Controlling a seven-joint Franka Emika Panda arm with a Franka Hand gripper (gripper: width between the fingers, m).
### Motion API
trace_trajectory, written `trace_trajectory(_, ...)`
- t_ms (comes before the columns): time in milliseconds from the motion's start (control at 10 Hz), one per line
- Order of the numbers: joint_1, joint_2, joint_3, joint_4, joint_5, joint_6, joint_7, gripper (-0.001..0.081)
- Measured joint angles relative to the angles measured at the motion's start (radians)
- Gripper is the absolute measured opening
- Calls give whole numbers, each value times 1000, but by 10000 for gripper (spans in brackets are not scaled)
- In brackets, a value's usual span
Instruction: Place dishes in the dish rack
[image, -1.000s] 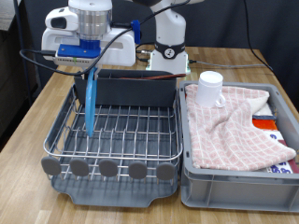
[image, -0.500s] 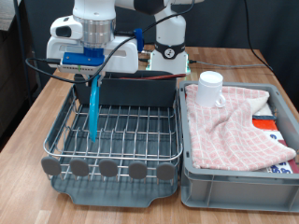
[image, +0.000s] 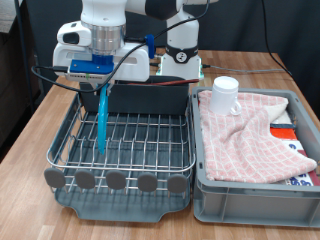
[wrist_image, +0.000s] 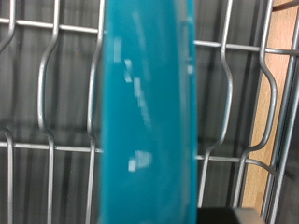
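My gripper (image: 101, 86) is shut on the top edge of the light-blue plate (image: 101, 122) and holds it upright on its edge. The plate's lower edge reaches down among the wires on the exterior view's left side of the dish rack (image: 150, 136). In the wrist view the plate (wrist_image: 145, 112) fills the middle, with the rack's wires (wrist_image: 238, 93) behind it. The white mug (image: 225, 95) stands upside down on the checked cloth, well to the exterior view's right of the gripper. The wooden spoon is not in view.
The grey plastic bin (image: 250, 196) with the pink-and-white checked cloth (image: 255, 135) stands to the right of the rack. The rack's tall grey compartment (image: 145, 97) is behind the plate, and its round knobs (image: 117, 180) line the front. The robot's base (image: 180, 62) is at the back.
My gripper has moved down and slightly to the exterior view's right with the plate, so the plate's lower edge sits deeper in the rack. The mug and cloth have not moved.
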Motion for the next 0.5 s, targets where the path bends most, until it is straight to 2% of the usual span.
trace_trajectory(500, -2, 13, 0, -1, 44, 11, -36, 34)
